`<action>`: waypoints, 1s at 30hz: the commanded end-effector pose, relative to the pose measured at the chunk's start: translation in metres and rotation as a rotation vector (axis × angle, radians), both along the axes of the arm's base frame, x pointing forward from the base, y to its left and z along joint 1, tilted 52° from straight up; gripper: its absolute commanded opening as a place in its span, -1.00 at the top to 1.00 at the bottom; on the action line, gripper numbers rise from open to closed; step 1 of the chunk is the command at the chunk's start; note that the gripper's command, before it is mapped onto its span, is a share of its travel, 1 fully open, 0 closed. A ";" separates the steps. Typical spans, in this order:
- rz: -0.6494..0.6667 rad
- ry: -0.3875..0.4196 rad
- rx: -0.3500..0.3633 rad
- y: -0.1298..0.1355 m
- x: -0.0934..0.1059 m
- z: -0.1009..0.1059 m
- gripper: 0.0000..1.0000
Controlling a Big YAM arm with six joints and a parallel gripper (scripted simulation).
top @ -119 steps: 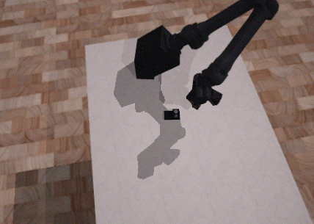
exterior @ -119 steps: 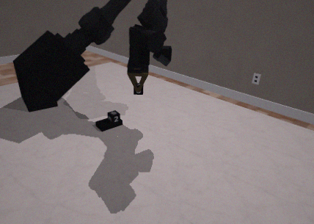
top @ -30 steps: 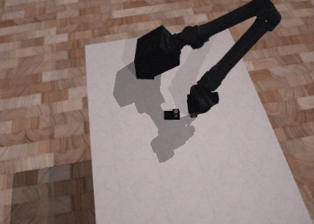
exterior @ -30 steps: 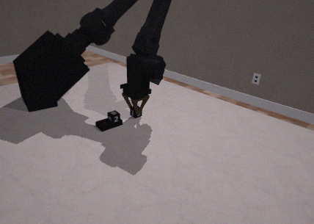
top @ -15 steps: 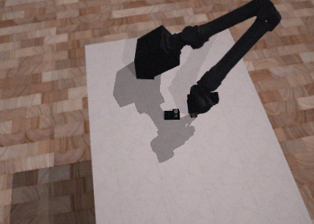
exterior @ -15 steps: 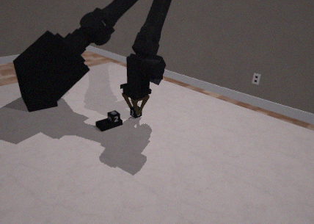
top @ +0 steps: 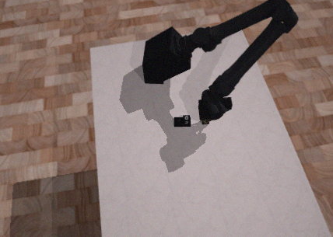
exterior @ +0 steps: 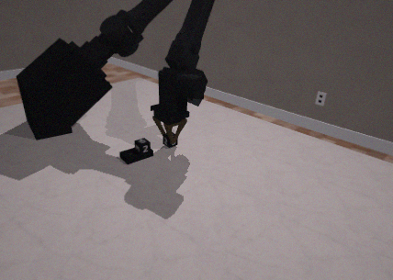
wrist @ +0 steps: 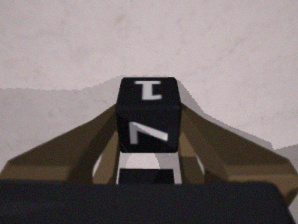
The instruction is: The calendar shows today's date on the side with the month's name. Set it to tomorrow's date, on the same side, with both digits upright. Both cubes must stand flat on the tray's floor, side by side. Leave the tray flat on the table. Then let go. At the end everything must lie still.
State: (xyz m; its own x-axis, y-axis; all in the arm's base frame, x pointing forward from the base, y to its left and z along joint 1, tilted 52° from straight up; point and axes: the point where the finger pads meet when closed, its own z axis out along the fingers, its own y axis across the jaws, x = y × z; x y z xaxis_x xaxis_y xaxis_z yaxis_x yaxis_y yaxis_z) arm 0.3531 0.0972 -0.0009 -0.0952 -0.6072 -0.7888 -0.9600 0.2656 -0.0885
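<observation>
Pale tabletop [top: 241, 173] [exterior: 257, 205] [wrist: 225, 45]; end effector [top: 205, 121] [exterior: 171, 138] [wrist: 148, 112] grips a black cube [top: 206, 123] [exterior: 169, 141] [wrist: 148, 112], white 1 and 7 showing.

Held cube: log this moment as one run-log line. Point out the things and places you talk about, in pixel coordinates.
tool [top: 205, 121] [exterior: 170, 136] [wrist: 148, 112]: closed on cube [exterior: 170, 141] [wrist: 148, 115] | 1 and 7 visible on it | tray [top: 177, 122] [exterior: 129, 156]: on table [top: 233, 173] [exterior: 257, 205], other cube [top: 187, 120] [exterior: 142, 146] in it | status: unfinished

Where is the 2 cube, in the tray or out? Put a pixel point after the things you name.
In: the 2 cube [exterior: 142, 146] [top: 187, 120] sits at one end of the tray [exterior: 130, 157] [top: 178, 122], and the other end has no cube.
</observation>
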 end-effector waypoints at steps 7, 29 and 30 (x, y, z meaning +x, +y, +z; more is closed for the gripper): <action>0.007 -0.013 0.000 0.006 0.000 0.006 0.45; 0.007 -0.011 0.000 0.006 0.000 0.006 0.45; 0.007 -0.011 0.000 0.006 0.000 0.006 0.45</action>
State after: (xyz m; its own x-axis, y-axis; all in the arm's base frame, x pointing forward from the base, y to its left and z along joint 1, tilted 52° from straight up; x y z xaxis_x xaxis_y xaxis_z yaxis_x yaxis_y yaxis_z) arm 0.3510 0.0983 -0.0011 -0.0989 -0.6068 -0.7887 -0.9602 0.2664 -0.0846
